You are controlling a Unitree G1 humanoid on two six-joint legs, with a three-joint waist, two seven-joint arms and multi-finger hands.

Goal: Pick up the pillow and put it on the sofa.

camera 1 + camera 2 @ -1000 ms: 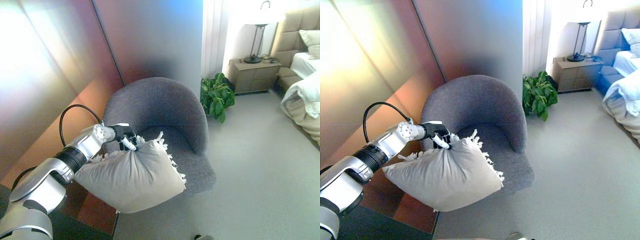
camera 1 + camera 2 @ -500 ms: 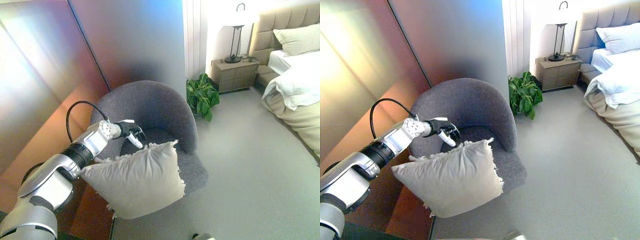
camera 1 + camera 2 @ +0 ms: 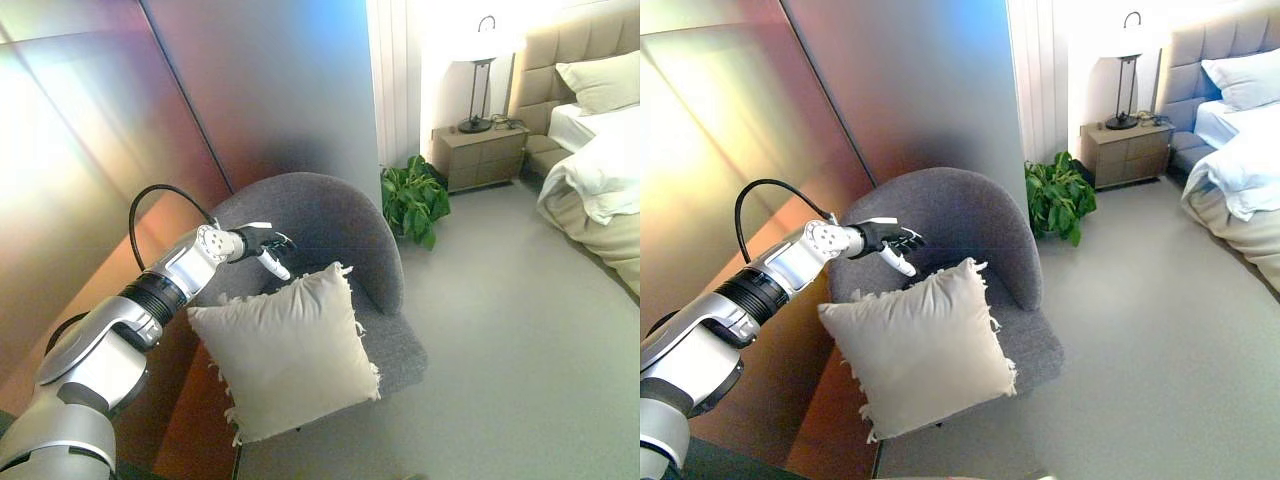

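A beige fringed pillow (image 3: 290,350) leans upright on the front left of the grey round armchair (image 3: 330,220), overhanging the seat's front edge; it also shows in the right eye view (image 3: 922,347). My left hand (image 3: 262,246) is above the middle of the pillow's top edge, apart from it, fingers spread open and empty. It also shows in the right eye view (image 3: 892,242). My right hand is not in view.
A dark glossy wall panel (image 3: 120,140) stands close behind and left of the chair. A potted plant (image 3: 412,200) sits right of the chair, a nightstand (image 3: 478,155) with a lamp behind it, and a bed (image 3: 600,170) at far right. Grey floor (image 3: 520,340) lies to the right.
My left hand let go of the pillow and lifted up off it, fingers opening. The pillow dropped to rest upright on the chair. The camera shifted.
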